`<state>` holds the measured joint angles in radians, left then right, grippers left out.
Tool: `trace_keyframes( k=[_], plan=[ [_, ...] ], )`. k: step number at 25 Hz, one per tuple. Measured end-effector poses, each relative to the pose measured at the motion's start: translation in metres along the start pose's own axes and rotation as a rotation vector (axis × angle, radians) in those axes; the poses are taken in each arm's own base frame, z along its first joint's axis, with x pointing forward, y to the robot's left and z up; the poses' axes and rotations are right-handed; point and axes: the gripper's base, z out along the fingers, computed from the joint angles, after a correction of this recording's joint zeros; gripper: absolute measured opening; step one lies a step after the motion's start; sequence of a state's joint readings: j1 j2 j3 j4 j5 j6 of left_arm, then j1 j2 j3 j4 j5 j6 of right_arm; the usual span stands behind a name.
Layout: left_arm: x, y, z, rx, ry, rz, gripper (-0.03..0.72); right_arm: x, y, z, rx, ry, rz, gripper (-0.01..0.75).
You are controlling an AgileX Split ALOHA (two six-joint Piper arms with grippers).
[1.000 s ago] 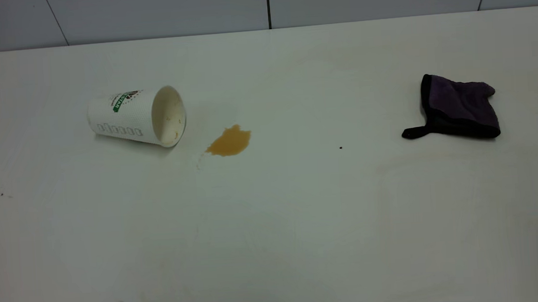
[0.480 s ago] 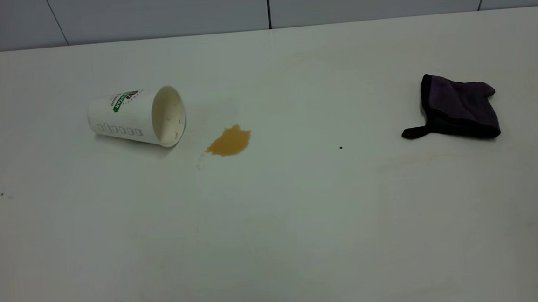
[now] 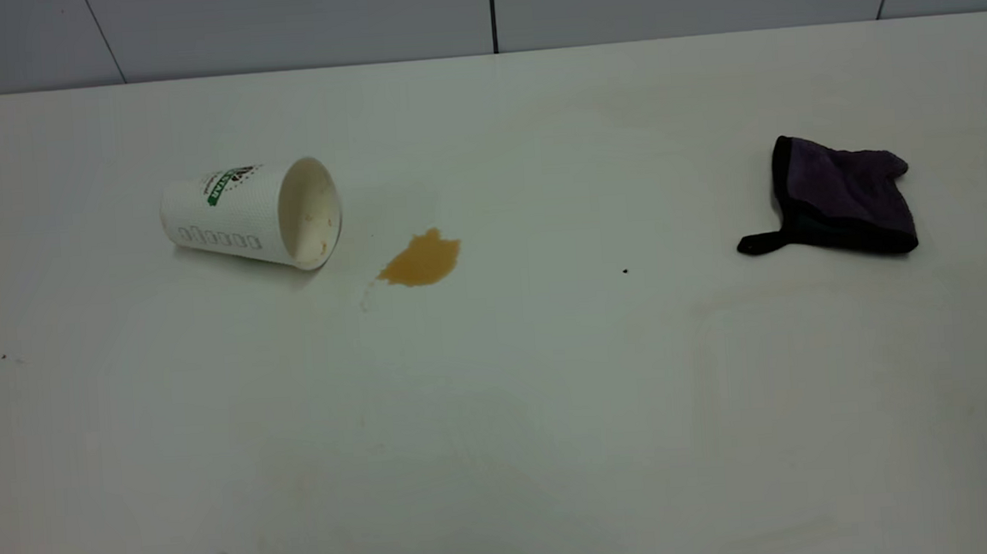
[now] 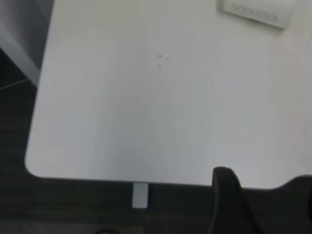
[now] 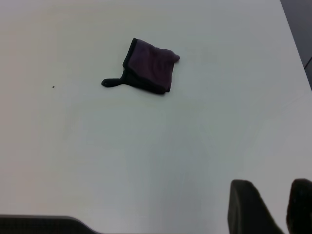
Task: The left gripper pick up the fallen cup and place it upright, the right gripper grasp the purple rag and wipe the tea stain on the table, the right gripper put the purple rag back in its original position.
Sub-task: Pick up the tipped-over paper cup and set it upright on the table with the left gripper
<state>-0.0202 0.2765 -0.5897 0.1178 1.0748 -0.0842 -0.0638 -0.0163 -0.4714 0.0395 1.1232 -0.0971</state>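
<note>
Cup (image 3: 250,215) on its side at table (image 3: 502,413) left, mouth toward the stain (image 3: 420,261) just beside it. Rag (image 3: 840,196) flat at far right, well apart. Left gripper (image 4: 231,204) over near table edge; jaws: cannot tell. Right gripper (image 5: 273,207) near the front edge, fingers (image 5: 246,204) slightly apart, empty.

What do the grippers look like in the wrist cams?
Little shows. The left gripper appears as one rounded black finger beside a black body edge. The right gripper shows two blunt matte-black fingers, plain, no markings. No cables are visible; neither arm appears in the exterior view.
</note>
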Motion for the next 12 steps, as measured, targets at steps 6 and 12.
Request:
trace_keyframes(
  k=[6, 12],
  plan=[
    [-0.076, -0.004, 0.031, -0.028, 0.106, 0.046, 0.516, 0.000, 0.000, 0.000, 0.000, 0.000, 0.000, 0.238],
    [-0.127, -0.018, 0.090, 0.002, 0.237, 0.115, 0.655, 0.000, 0.000, 0.000, 0.000, 0.000, 0.000, 0.238]
  ],
)
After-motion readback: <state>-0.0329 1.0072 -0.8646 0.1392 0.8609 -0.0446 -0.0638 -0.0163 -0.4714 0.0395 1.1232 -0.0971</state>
